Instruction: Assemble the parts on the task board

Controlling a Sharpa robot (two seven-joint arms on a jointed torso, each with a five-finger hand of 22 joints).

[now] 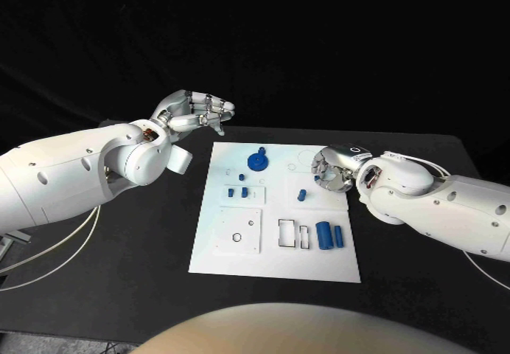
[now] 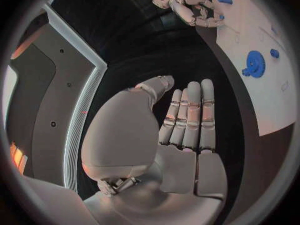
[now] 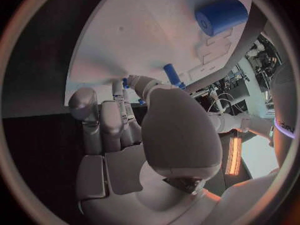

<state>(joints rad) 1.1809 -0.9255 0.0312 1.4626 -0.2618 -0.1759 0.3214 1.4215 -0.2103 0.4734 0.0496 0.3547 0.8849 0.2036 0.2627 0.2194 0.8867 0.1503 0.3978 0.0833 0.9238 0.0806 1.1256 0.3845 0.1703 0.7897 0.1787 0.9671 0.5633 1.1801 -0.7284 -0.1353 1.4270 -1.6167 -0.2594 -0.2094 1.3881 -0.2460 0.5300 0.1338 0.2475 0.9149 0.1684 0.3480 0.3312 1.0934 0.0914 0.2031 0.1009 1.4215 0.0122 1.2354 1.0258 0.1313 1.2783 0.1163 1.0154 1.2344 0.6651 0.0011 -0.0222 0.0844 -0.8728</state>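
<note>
The right hand (image 1: 332, 171) hung low over the task board's (image 1: 278, 259) far right part, fingers curled near small blue parts (image 1: 302, 195), grasp unclear, while the left hand (image 1: 194, 110) waited empty, fingers loose.

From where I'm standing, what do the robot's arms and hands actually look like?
Both arms are smooth, rounded white shells with small dark holes, and thin pale cables trail beside them. The left hand and right hand are silver metal, with jointed fingers built from short segments. The right wrist has an opening showing dark inner parts near the hand.
</note>
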